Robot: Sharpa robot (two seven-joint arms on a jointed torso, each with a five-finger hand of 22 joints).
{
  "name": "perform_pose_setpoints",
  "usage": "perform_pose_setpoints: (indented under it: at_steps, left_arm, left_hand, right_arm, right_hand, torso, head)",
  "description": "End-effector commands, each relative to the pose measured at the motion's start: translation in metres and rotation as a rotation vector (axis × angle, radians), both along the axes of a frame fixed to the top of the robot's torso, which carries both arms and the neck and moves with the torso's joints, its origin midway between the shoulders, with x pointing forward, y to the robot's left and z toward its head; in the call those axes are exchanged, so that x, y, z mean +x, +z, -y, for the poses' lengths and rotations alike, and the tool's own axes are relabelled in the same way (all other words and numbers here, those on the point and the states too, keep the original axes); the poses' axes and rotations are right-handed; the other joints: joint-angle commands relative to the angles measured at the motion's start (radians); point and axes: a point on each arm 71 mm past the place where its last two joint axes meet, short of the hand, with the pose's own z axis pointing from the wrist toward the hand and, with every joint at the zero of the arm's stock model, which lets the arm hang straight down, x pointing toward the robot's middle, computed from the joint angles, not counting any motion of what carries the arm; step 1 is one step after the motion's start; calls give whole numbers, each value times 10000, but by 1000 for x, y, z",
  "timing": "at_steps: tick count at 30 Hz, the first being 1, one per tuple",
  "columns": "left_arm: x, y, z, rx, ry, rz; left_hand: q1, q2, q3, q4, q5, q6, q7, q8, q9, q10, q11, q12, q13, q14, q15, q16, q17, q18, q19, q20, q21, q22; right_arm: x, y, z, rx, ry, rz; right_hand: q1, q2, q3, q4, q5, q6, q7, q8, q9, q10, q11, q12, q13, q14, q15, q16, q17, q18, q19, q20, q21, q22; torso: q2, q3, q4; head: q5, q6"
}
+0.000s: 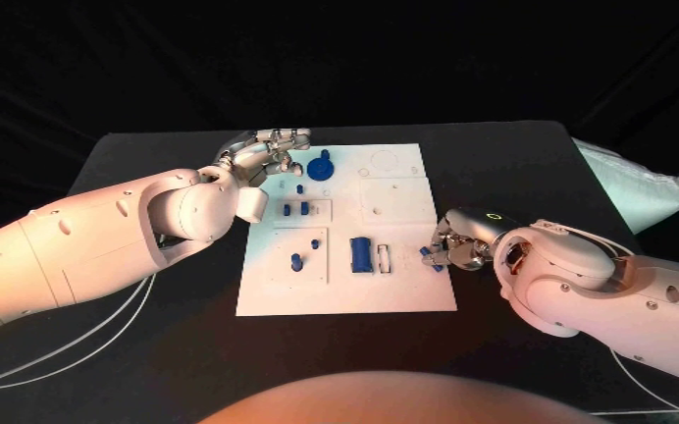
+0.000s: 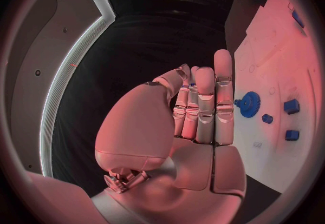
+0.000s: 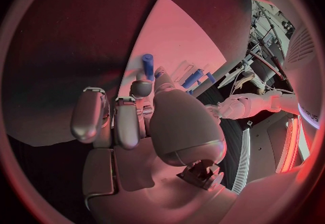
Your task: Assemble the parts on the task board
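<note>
The white task board (image 1: 403,291) lies in the middle of the black table. A blue gear (image 1: 323,167) sits near its far left corner. My left hand (image 1: 269,156) hovers just left of the gear, its fingers (image 2: 205,106) straight and side by side with nothing in them, the gear (image 2: 249,104) right beside them. My right hand (image 1: 455,249) is at the board's right edge. It pinches a small blue peg (image 3: 148,65) between thumb and a fingertip, over the board (image 3: 173,34). A blue block (image 1: 361,254) and several small blue pegs (image 1: 296,210) are on the board.
Bare black table surrounds the board on all sides. A pale bag (image 1: 637,188) lies at the table's far right edge. White cables (image 1: 85,341) run across the table's near left. More blue pieces (image 3: 193,78) lie on the board close to my right hand.
</note>
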Motion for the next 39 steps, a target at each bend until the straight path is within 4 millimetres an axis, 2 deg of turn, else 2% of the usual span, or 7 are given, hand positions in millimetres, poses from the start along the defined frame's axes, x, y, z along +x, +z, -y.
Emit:
perform_pose_setpoints:
  at_steps: [1,5,12,20,24,28,39]
  left_arm:
    - [-1,1,2,-100,-192,86]
    - [-1,1,2,-99,-192,83]
    - [0,1,2,-93,-184,78]
    - [-1,1,2,-96,-204,66]
    - [-1,1,2,-93,-204,60]
    - [0,1,3,-96,-211,58]
    - [-1,1,5,-119,-267,47]
  left_hand:
    - [-11,96,-64,-18,-3,-68,32,66,-14,-51,-15,24,9,-74,10,-21,-8,105,-16,3,-45,-17]
    - [-11,96,-64,-18,-3,-68,32,66,-14,-51,-15,24,9,-74,10,-21,-8,105,-16,3,-45,-17]
    - [-11,96,-64,-18,-3,-68,32,66,-14,-51,-15,24,9,-74,10,-21,-8,105,-16,3,-45,-17]
    - [-11,96,-64,-18,-3,-68,32,66,-14,-51,-15,24,9,-74,10,-21,-8,105,-16,3,-45,-17]
    - [-11,96,-64,-18,-3,-68,32,66,-14,-51,-15,24,9,-74,10,-21,-8,105,-16,3,-45,-17]
    - [-11,96,-64,-18,-3,-68,32,66,-14,-51,-15,24,9,-74,10,-21,-8,105,-16,3,-45,-17]
    - [-11,101,-69,-24,-2,-75,32,71,-15,-67,-14,42,17,-82,11,-20,-19,106,-17,5,-52,-19]
  right_arm:
    - [-1,-6,-3,-959,485,37]
    - [-2,-10,-9,-1656,1016,65]
    - [-4,-15,-16,-2626,1664,-57]
    - [-4,-14,-19,-2566,1628,235]
    - [-5,-9,-20,-1542,1164,344]
    - [-6,-4,-22,-229,482,211]
    - [-6,6,-35,2877,-816,-420]
  right_hand:
    - [423,-11,168,-193,-257,92,-21,-84,-25,39,-76,-16,17,509,-40,-64,-7,-48,-10,-6,-66,10]
    - [1056,22,531,-568,-1013,172,-46,-151,-47,58,-108,-33,42,514,-68,-65,21,-58,6,-39,-59,49]
    - [1420,-31,834,-850,-1069,281,-60,-219,-76,76,-125,-74,46,520,-76,-60,60,-67,16,-44,-56,81]
    - [1248,15,1146,-792,-308,439,-104,-296,-107,274,-167,142,260,536,-97,-40,127,-79,62,-65,-25,154]
    - [657,144,1355,-298,448,468,-138,-387,-133,392,-175,235,357,559,-117,1,211,-85,95,-86,-3,194]
    - [261,45,1650,126,1100,524,-163,-452,-141,474,-196,326,466,591,-134,82,354,-104,151,-116,56,302]
    - [-54,-155,2197,576,1416,637,-181,-491,-115,608,-218,533,690,620,-160,168,498,-134,234,-156,166,503]
  torso:
    - [5,5,3]
    - [-5,2,11]
    - [-3,-3,2]
    - [4,-1,-4]
    - [0,2,5]
    - [-2,-2,14]
    - [12,-4,17]
  head:
    - [13,-18]
    - [16,-27]
    - [34,-44]
    - [16,-38]
    - [12,-28]
    - [6,-35]
    - [-8,-23]
